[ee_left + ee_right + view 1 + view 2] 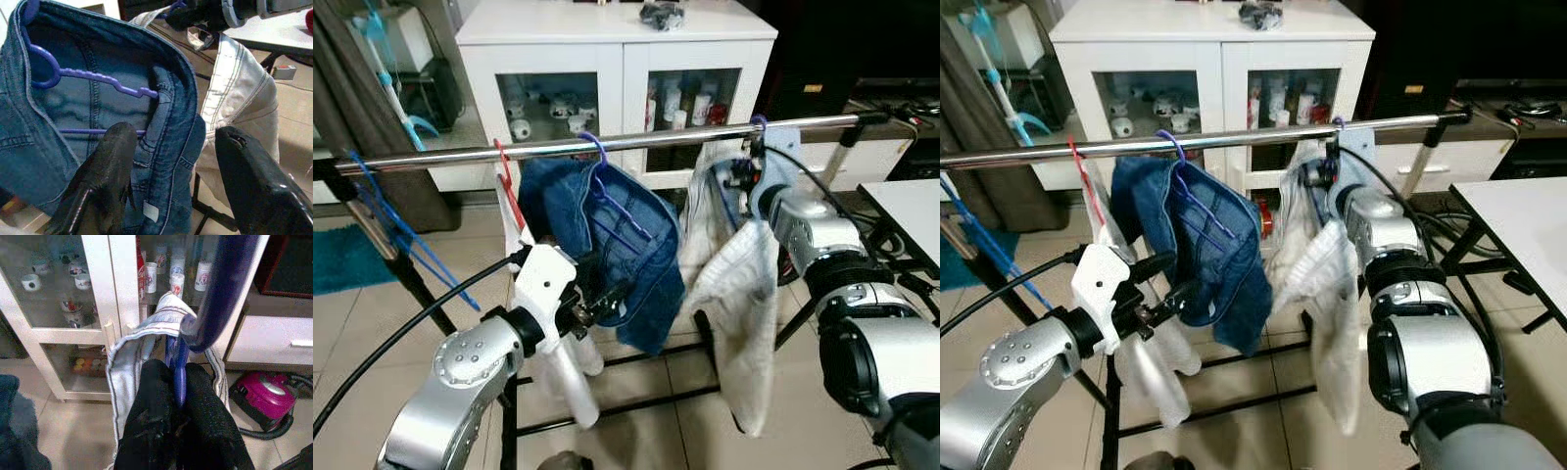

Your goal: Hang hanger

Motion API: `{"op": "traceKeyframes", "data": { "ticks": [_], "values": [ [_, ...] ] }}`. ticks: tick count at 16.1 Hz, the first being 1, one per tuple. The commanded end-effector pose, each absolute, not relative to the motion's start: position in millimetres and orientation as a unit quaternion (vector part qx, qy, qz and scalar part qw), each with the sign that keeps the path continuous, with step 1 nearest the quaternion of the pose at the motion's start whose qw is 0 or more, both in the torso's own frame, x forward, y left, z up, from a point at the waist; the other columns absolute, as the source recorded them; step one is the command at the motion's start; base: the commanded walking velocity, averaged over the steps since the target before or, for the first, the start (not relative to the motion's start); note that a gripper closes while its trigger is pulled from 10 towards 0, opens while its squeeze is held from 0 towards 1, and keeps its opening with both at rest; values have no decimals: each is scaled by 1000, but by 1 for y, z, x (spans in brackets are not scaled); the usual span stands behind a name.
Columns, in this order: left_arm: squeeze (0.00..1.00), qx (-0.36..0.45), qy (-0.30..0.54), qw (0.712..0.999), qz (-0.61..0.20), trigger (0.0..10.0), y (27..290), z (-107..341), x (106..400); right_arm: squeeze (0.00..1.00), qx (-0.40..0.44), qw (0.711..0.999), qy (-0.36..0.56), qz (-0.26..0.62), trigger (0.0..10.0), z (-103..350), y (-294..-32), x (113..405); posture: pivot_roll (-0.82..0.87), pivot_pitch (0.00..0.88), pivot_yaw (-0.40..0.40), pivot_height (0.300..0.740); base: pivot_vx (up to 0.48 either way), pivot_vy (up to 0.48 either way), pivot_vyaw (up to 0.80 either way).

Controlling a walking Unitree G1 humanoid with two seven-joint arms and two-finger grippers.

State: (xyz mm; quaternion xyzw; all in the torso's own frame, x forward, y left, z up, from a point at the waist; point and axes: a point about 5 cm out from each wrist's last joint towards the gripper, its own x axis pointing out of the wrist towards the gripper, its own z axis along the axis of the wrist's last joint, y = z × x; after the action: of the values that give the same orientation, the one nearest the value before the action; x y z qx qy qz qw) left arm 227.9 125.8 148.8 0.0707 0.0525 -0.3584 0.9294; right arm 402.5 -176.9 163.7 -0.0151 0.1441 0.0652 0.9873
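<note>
A metal rail [440, 158] runs across in front of me. A purple hanger [607, 191] carrying a blue denim garment [651, 264] hangs from its middle. My left gripper [605, 300] is open just below and in front of the denim, with nothing between its fingers [105, 171]. My right gripper [741, 176] is shut on the neck of a blue hanger [180, 374] that carries a white garment [739, 294]. That hanger's hook [759, 122] sits over the rail near its right end.
A red hanger [507, 181] with a white cloth hangs left of the denim. Blue hangers [391, 225] lean by the rack's left leg. A white glass-door cabinet [617, 59] stands behind, a white table [911, 211] at the right, and a pink vacuum cleaner [266, 391] on the floor.
</note>
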Motion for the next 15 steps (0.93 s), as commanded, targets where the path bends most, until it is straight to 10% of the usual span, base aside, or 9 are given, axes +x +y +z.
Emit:
{"op": "traceKeyframes", "data": {
  "ticks": [1,4,5,10,15],
  "values": [
    [0,75,50,926,-367,10000,123,152,226,0,-21,987,148,66,10000,164,-180,403,-64,0,6,740,0,0,0],
    [0,76,53,926,-366,10000,124,150,228,27,-17,987,130,88,10000,162,-182,402,-72,0,23,740,0,0,0],
    [0,84,56,929,-356,10000,126,150,231,1000,-7,991,93,96,10000,170,-184,402,-75,0,30,740,0,0,0],
    [0,58,66,957,-276,10000,144,147,238,1000,20,981,-9,195,10000,190,-184,381,-104,0,76,740,0,0,0],
    [0,-48,59,985,-158,10000,157,149,229,1000,87,961,-45,259,10000,183,-159,277,-118,0,47,740,0,0,0]
  ]
}}
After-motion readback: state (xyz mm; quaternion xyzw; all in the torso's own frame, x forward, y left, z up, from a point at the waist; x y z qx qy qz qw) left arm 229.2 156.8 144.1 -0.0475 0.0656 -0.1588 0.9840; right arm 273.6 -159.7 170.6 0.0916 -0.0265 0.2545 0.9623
